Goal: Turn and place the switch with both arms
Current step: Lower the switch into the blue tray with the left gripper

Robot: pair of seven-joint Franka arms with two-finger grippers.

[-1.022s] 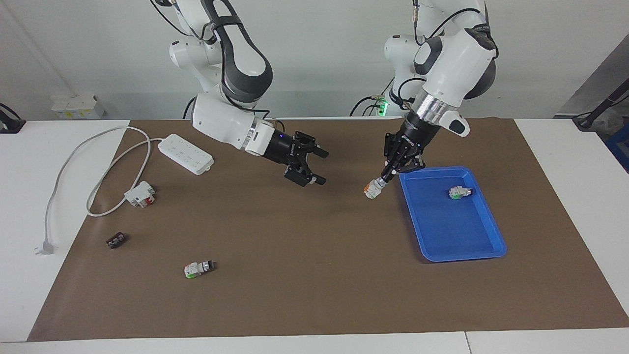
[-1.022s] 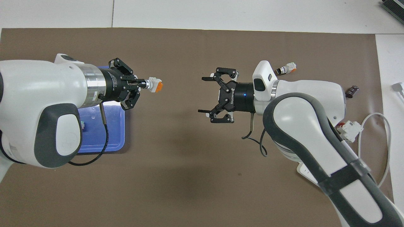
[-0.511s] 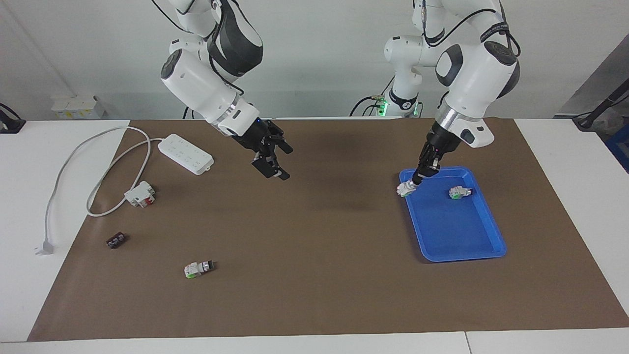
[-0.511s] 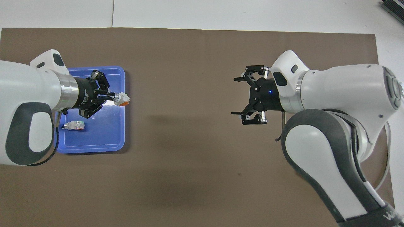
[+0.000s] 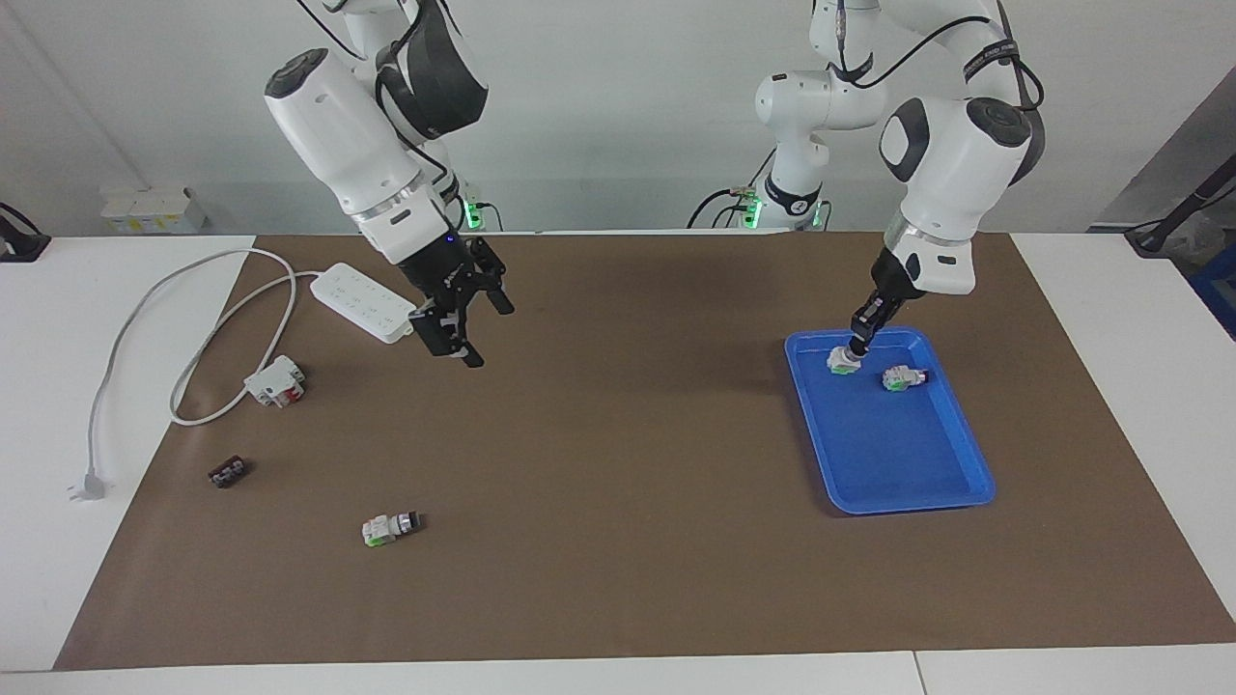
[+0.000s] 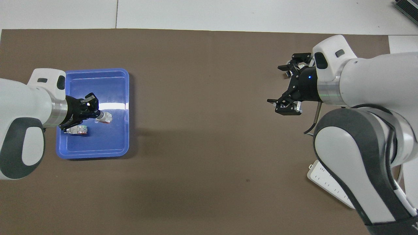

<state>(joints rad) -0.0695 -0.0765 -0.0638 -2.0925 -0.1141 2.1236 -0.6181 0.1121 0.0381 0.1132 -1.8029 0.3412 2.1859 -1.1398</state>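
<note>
The switch (image 5: 842, 360), a small white block with a silver knob end, is held by that knob in my left gripper (image 5: 856, 346), which is shut on it. It hangs well above the blue tray (image 5: 888, 502), at the tray's end nearer to the robots; it does not touch the floor. In the overhead view the switch (image 6: 105, 117) shows a little orange below my left gripper (image 6: 97, 114), over the tray (image 6: 94, 155). My right gripper (image 5: 462, 326) is open and empty over the mat beside the power strip; it also shows in the overhead view (image 6: 277, 85).
A green-faced white switch (image 5: 903, 378) lies in the tray, lower than the held one (image 6: 76, 130). A white power strip (image 5: 365, 302) with its cable, a white-and-red block (image 5: 275, 379), a small dark part (image 5: 228, 472) and another green-faced switch (image 5: 391, 527) lie toward the right arm's end.
My left gripper carried the switch from over the mat beside the tray to above the tray and lowered it. My right gripper drew back toward the power strip, staying open.
</note>
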